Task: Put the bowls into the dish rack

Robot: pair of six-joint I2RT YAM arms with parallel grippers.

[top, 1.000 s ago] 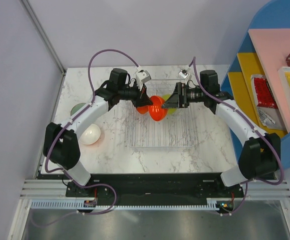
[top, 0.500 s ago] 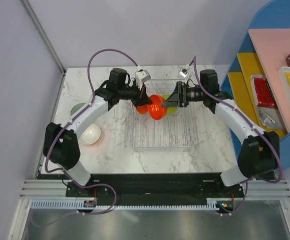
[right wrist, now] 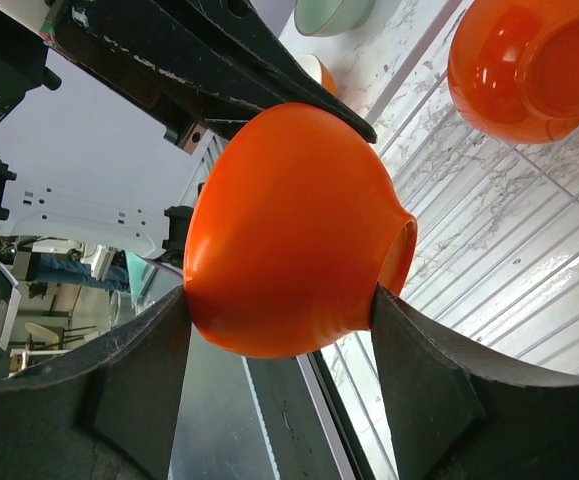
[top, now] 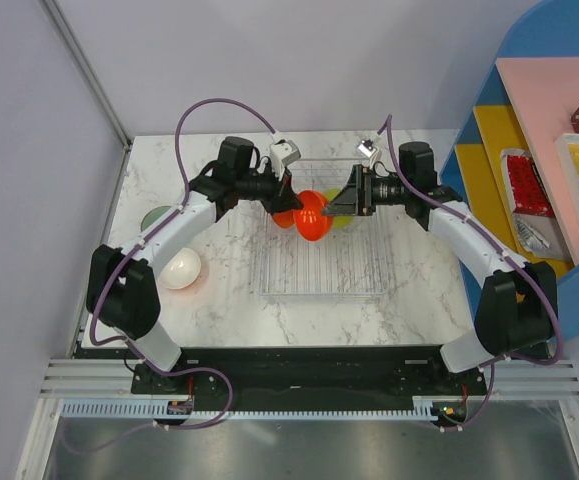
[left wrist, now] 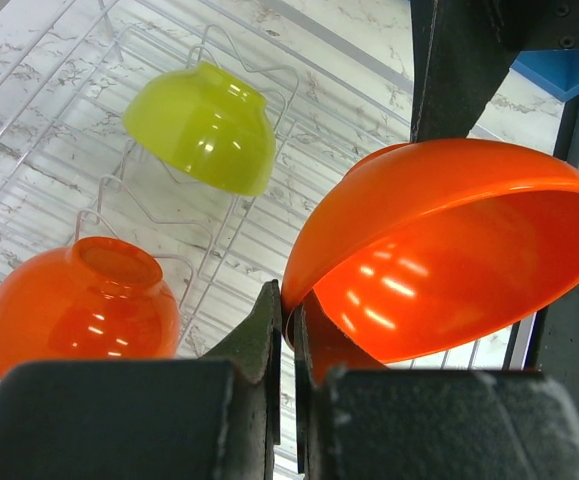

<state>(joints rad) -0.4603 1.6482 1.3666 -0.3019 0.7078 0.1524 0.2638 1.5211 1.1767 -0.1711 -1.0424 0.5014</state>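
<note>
Left claw (left wrist: 287,300) and right claw (right wrist: 279,300) were both clenched on the red-orange bowl (top: 312,217), over the dish rack (top: 319,270).
Below the claws I saw the ribs holding a second orange bowl (left wrist: 74,305) and a lime-green bowl (left wrist: 201,127), which the overhead view mostly hid behind the right claw. The white bowl (top: 180,268) and mint bowl (top: 154,217) sat well outside the left claw, the mint one partly covered by its arm.
</note>
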